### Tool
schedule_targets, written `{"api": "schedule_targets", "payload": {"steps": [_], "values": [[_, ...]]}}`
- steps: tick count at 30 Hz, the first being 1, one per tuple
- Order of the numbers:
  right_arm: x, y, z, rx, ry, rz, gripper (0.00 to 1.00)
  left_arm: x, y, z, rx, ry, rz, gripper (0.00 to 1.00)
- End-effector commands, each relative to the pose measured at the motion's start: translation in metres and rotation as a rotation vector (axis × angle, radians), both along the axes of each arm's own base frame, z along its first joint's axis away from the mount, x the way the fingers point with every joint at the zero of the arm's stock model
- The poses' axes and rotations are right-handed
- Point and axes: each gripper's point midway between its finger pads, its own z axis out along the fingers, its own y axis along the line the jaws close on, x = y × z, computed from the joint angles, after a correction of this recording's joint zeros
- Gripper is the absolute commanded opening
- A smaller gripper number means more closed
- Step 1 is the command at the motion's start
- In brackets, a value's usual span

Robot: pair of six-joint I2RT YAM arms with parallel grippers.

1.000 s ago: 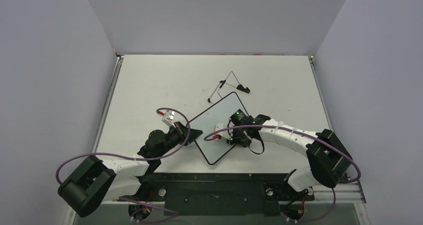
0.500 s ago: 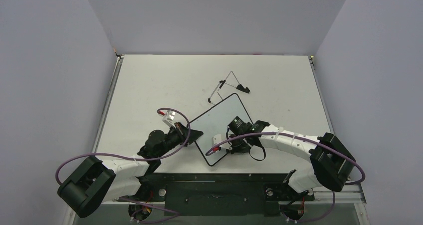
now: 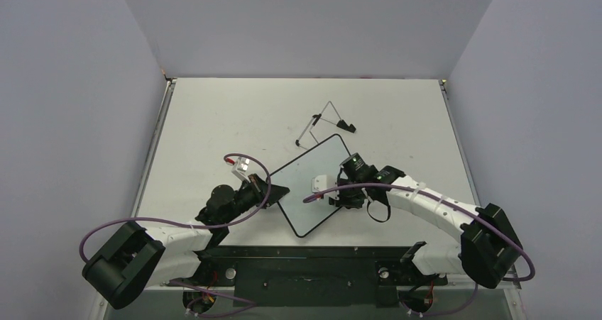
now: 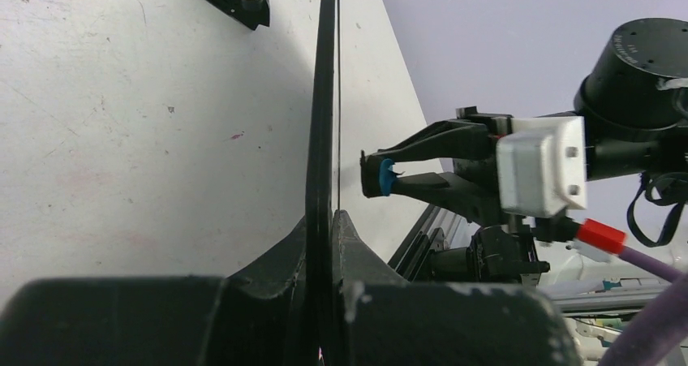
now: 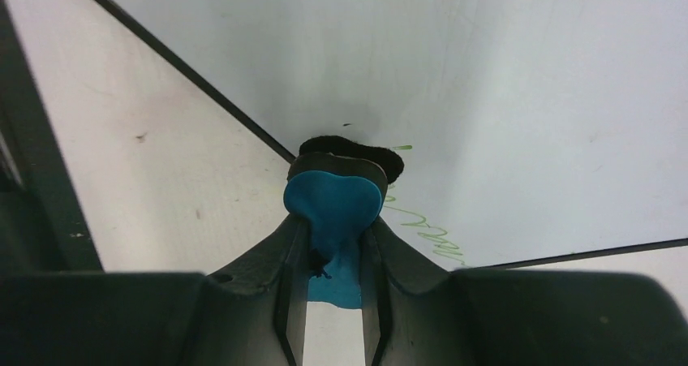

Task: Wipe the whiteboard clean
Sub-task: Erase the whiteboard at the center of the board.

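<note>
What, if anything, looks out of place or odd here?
The wire stand appears to lie flat on the table behind the whiteboard, which the left gripper pinches by its edge. Green scribbles show beside the blue eraser.

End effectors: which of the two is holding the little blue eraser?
The right end effector: it is shut on the blue eraser, at the face of the whiteboard. The left end effector clamps only the whiteboard's edge.
</note>
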Motion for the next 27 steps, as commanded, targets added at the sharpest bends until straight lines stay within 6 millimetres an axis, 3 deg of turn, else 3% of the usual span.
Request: {"api": "schedule_targets", "payload": {"steps": [1,4,8,13,17,27], "values": [[-0.002,0.013,0.034,0.109,-0.033,0.060,0.00,0.002,-0.003,0.054,-0.138,-0.146,-0.010,0.00],[0.005,0.008,0.057,0.134,-0.105,0.071,0.00,0.002,-0.004,0.053,-0.133,-0.142,-0.014,0.00],[0.005,-0.005,0.066,0.075,-0.137,0.123,0.00,0.003,-0.006,0.054,-0.138,-0.138,-0.020,0.00],[-0.023,0.001,0.039,0.094,-0.030,0.227,0.00,0.002,-0.005,0.057,-0.172,-0.137,-0.020,0.00],[-0.040,0.004,0.017,0.066,-0.048,0.323,0.00,0.001,-0.004,0.056,-0.176,-0.126,-0.019,0.00],[-0.030,0.000,0.008,0.005,-0.064,0.271,0.00,0.000,-0.004,0.058,-0.193,-0.119,-0.018,0.00]]}}
